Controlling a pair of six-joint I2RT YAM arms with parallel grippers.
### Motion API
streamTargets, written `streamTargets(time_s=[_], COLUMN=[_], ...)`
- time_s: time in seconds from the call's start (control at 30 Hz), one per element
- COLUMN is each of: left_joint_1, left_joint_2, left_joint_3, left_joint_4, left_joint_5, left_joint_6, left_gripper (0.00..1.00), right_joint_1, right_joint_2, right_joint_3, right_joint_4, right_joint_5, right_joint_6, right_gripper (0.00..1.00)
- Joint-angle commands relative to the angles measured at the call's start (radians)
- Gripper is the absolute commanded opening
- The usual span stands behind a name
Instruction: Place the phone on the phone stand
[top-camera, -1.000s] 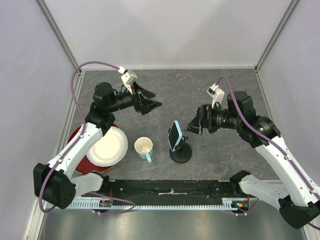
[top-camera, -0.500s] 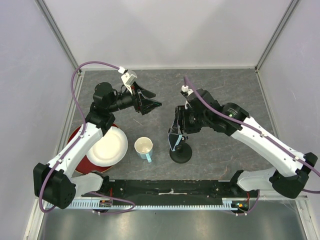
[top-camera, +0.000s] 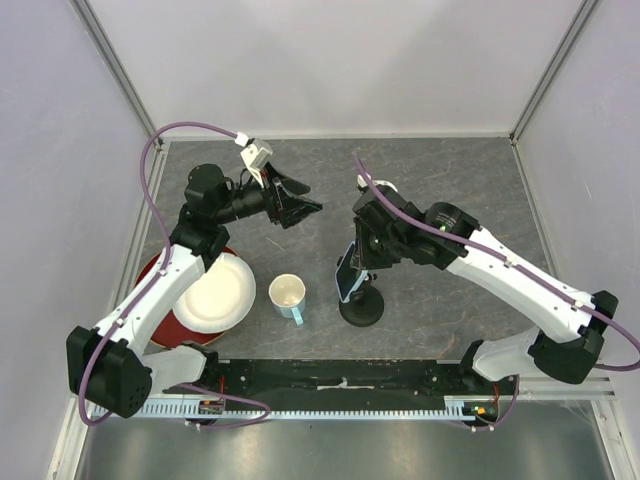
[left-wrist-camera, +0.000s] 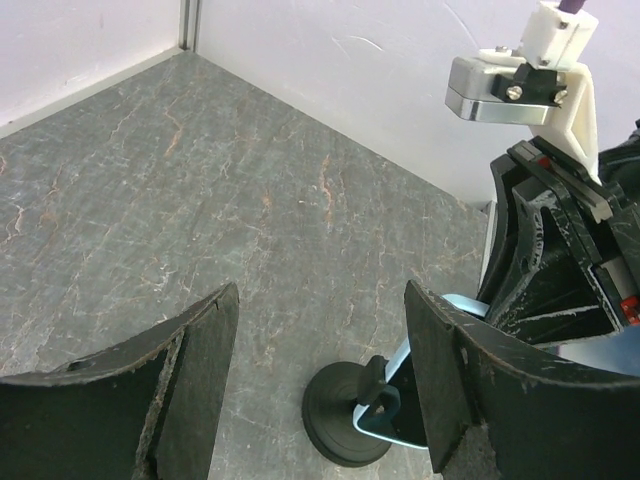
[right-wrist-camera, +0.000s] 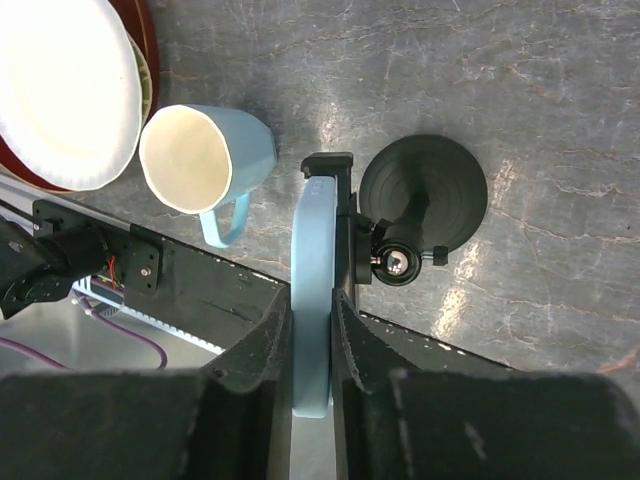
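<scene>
The phone (top-camera: 347, 277), with a black screen and a light blue edge, stands tilted in the clamp of the black phone stand (top-camera: 361, 309) near the table's middle front. My right gripper (top-camera: 361, 254) reaches down over it. The right wrist view shows the phone (right-wrist-camera: 312, 250) edge-on, with my right gripper (right-wrist-camera: 312, 305) shut on its two faces, beside the stand's round base (right-wrist-camera: 425, 185). My left gripper (top-camera: 305, 208) hovers open at the back left, apart from everything. In its view the left gripper (left-wrist-camera: 320, 300) frames the stand (left-wrist-camera: 340, 415) and the phone's lower corner (left-wrist-camera: 399, 424).
A light blue cup (top-camera: 288, 294) stands just left of the stand. A white plate on a red plate (top-camera: 215, 292) lies further left, under the left arm. The black rail (top-camera: 340, 375) runs along the front edge.
My right arm has swung left from beside the stand to above the phone. Its jaws went from wide open to shut on the phone. The left arm has not moved.
</scene>
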Motion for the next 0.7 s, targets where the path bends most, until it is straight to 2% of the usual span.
streamTargets(time_s=[0.0,0.27,0.47,0.67], left_joint_1=[0.008,0.016,0.017,0.017], left_joint_2=[-0.011,-0.016,-0.027,-0.030], left_joint_3=[0.042,0.045,0.044,0.044], left_joint_4=[0.012,0.012,0.012,0.012], left_joint_5=[0.017,0.014,0.011,0.012], left_joint_6=[-0.024,-0.041,-0.043,-0.046], left_gripper=[0.74,0.74,0.74,0.74], right_joint_1=[0.051,0.103,0.192,0.275], right_joint_2=[0.019,0.004,-0.012,0.030], right_joint_3=[0.062,0.207,0.167,0.162], right_joint_4=[-0.040,-0.187,-0.219,-0.230], right_joint_5=[0.016,0.183,0.317,0.443], right_joint_6=[0.105,0.361,0.519,0.574], right_gripper=[0.00,0.00,0.00,0.00])
